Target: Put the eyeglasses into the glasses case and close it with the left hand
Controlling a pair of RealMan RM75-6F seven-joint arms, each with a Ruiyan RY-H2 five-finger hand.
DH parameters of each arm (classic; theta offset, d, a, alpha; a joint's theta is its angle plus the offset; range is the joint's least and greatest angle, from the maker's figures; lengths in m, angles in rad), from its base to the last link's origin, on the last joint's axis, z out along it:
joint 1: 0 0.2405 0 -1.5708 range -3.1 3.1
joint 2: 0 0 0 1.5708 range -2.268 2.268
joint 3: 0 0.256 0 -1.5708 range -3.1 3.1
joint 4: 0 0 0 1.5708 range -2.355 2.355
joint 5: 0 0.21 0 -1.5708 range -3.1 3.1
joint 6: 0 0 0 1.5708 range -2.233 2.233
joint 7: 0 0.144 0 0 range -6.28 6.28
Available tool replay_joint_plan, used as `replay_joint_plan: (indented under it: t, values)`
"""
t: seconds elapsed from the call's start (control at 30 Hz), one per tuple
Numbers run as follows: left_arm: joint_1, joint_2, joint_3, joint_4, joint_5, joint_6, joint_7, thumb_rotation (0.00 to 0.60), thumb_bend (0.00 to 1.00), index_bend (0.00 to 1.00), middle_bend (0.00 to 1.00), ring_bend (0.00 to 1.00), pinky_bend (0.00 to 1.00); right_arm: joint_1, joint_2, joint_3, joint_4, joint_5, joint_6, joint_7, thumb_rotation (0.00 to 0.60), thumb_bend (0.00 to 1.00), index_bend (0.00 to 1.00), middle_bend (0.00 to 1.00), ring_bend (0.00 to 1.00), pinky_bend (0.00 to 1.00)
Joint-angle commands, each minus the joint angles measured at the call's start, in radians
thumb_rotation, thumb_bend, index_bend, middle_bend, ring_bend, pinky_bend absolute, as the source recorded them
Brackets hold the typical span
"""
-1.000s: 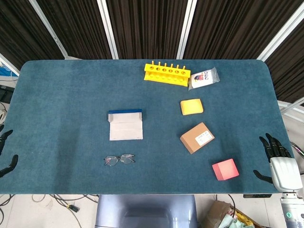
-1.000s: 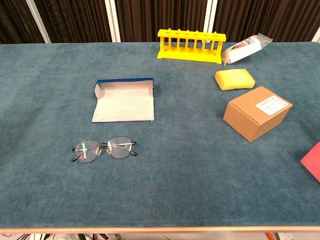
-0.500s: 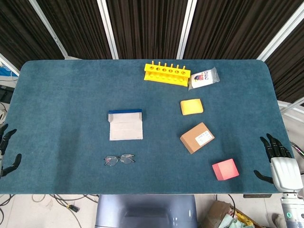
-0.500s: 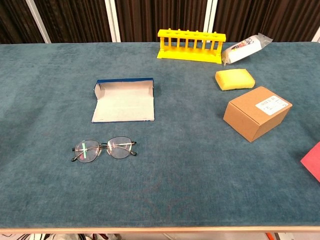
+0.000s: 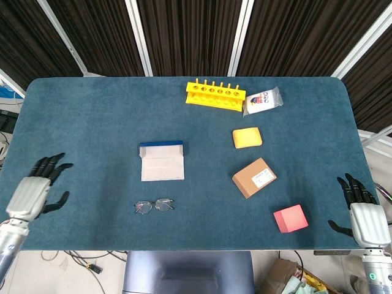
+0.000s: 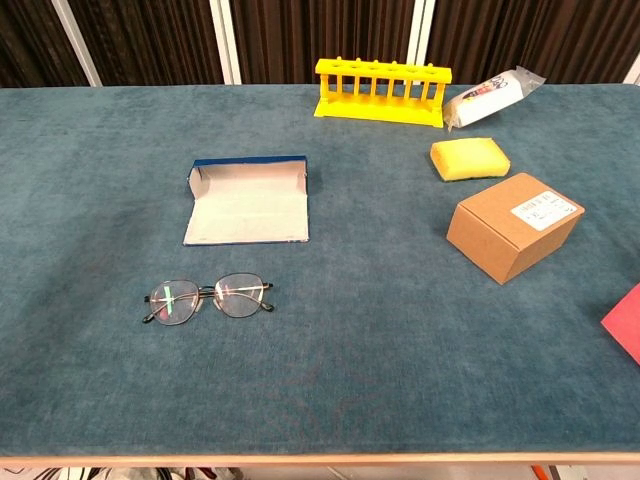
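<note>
The eyeglasses are looking light and fragile — best pinched at the bridge; the left hand is hovering, fingers spread, holding nothing.

Table, teal fabric top. Near the front edge: eyeglasses, folded. Just behind them, 1 open glasses case. Along the back edge: yellow rack and plastic packet. Right half: yellow sponge, cardboard box, pink block.
</note>
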Motion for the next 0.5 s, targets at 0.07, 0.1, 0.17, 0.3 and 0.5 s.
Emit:
replay_joint_plan:
  t: [0.07,0.1,0.17,0.3,0.5]
  values:
    - [-0.195,0.073,-0.072,-0.100,-0.226,-0.314,0.003,0.600,0.38,0.24,0.03,0.00,0.01,0.001,0.004,0.001,-0.011,0.010,-0.008,-0.009,0.600,0.14,0.07,0.01,0.10,0.23]
    - [-0.211,0.074,-0.075,-0.098,-0.250,-0.335,0.010,0.600,0.38,0.25,0.03,0.00,0.01,0.001,0.005,0.001,-0.012,0.010,-0.008,-0.010,0.600,0.14,0.07,0.01,0.10,0.23]
    - [-0.248,0.067,-0.080,-0.088,-0.307,-0.371,0.050,0.600,0.38,0.27,0.03,0.00,0.01,0.001,0.005,0.001,-0.013,0.011,-0.008,-0.012,0.600,0.14,0.07,0.01,0.10,0.23]
    - [-0.300,0.015,-0.075,-0.068,-0.415,-0.350,0.186,0.600,0.38,0.33,0.03,0.00,0.01,0.000,0.005,0.000,-0.013,0.011,-0.007,-0.012,0.600,0.14,0.07,0.01,0.10,0.23]
    - [-0.361,-0.080,-0.067,-0.094,-0.602,-0.296,0.322,0.600,0.32,0.36,0.03,0.00,0.01,0.000,0.002,0.000,-0.012,0.012,-0.008,-0.013,0.600,0.14,0.07,0.01,0.10,0.23]
